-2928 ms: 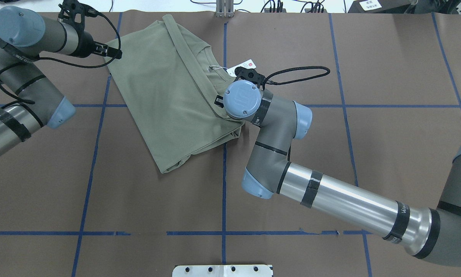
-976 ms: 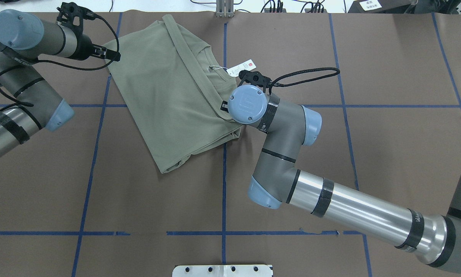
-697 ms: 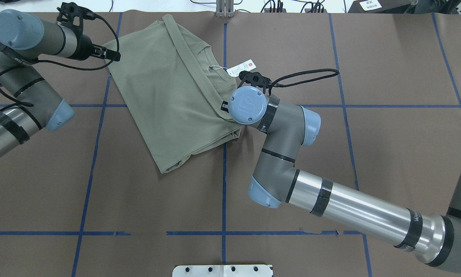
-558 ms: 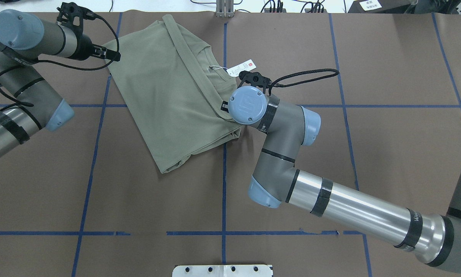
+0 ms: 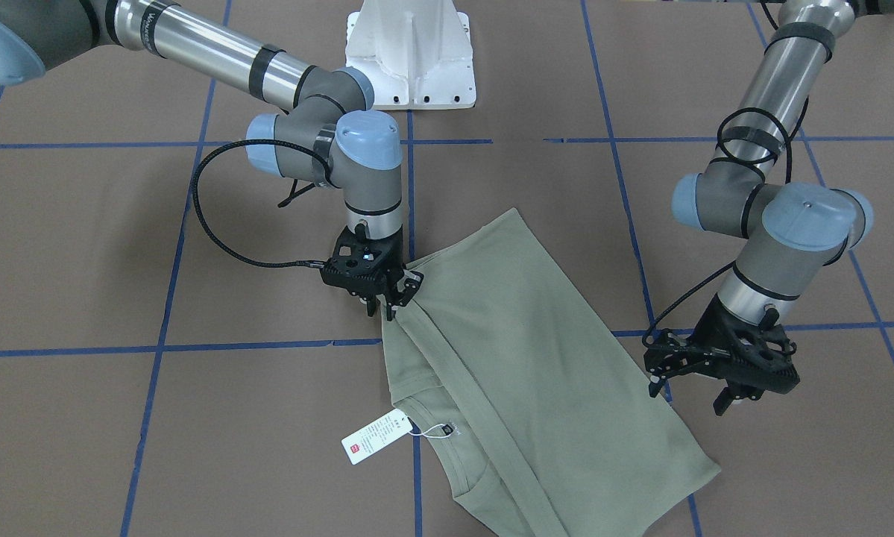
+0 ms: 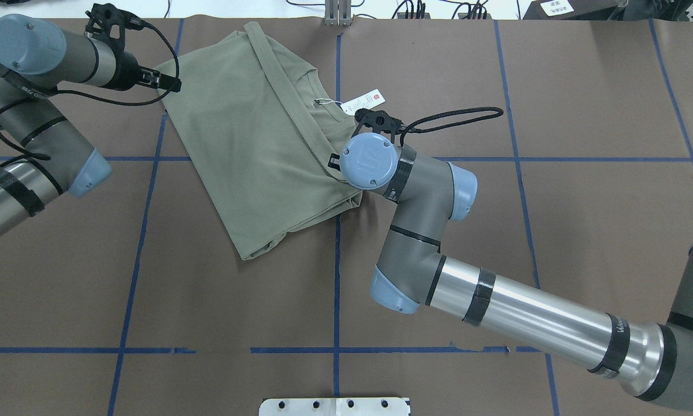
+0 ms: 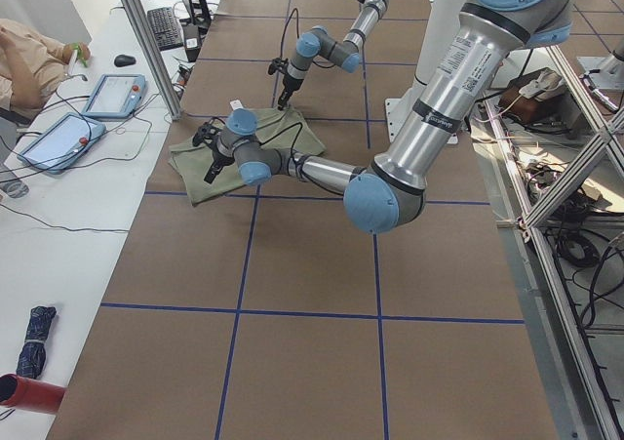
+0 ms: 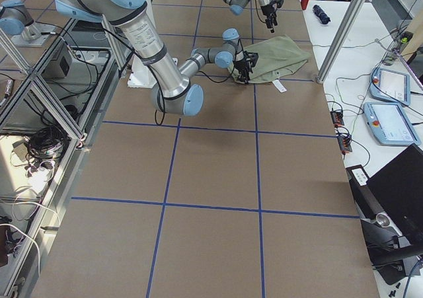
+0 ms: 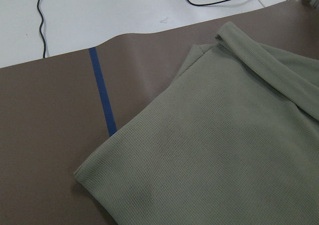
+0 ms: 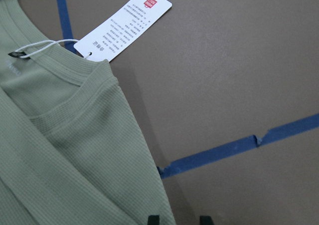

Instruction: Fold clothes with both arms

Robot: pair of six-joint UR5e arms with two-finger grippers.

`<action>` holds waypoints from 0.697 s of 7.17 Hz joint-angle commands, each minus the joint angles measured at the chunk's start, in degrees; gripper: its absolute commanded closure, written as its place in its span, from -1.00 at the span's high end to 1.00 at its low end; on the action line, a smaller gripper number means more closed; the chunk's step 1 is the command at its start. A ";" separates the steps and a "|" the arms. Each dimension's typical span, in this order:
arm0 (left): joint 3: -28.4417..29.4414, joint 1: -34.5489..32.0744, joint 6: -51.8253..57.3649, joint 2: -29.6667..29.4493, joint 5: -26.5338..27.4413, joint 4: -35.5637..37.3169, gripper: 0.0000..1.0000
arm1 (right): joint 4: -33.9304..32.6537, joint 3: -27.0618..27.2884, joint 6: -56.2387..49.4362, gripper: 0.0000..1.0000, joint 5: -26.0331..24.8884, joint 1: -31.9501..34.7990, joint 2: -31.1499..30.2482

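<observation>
The sage-green shirt (image 5: 536,358) lies folded on the brown table, at the far middle-left in the overhead view (image 6: 254,133). Its white hang tag (image 5: 372,436) with a red mark lies beside the collar. My right gripper (image 5: 398,298) points down at the shirt's side edge near the shoulder. In the right wrist view its fingertips (image 10: 153,219) stand apart, astride that edge, partly open and closing. My left gripper (image 5: 689,395) hovers open and empty just off the shirt's opposite edge, near a corner (image 9: 82,172). It shows in the overhead view (image 6: 173,85) too.
The white pedestal base (image 5: 411,45) stands at the robot's side of the table. Blue tape lines (image 6: 336,277) cross the brown cover. Beyond the far edge lie cables (image 6: 415,8). A side table with tablets (image 7: 107,94) runs along the far edge.
My right wrist has shifted slightly left and toward the robot, along the shirt's edge. The left arm and the shirt have not moved.
</observation>
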 commanded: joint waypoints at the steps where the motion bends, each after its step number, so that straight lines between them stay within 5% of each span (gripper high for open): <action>1: 0.04 0.00 0.00 0.00 -0.05 0.07 1.00 | 0.43 -0.18 0.00 -0.24 -0.07 -0.10 -0.08; 4: 0.04 0.35 0.00 0.00 0.04 -0.02 1.00 | 0.43 -0.35 0.09 -0.35 -0.51 -0.27 0.10; 5: 0.04 0.35 0.00 0.00 0.04 -0.02 1.00 | 0.52 -0.35 0.17 -0.63 -0.51 -0.36 0.01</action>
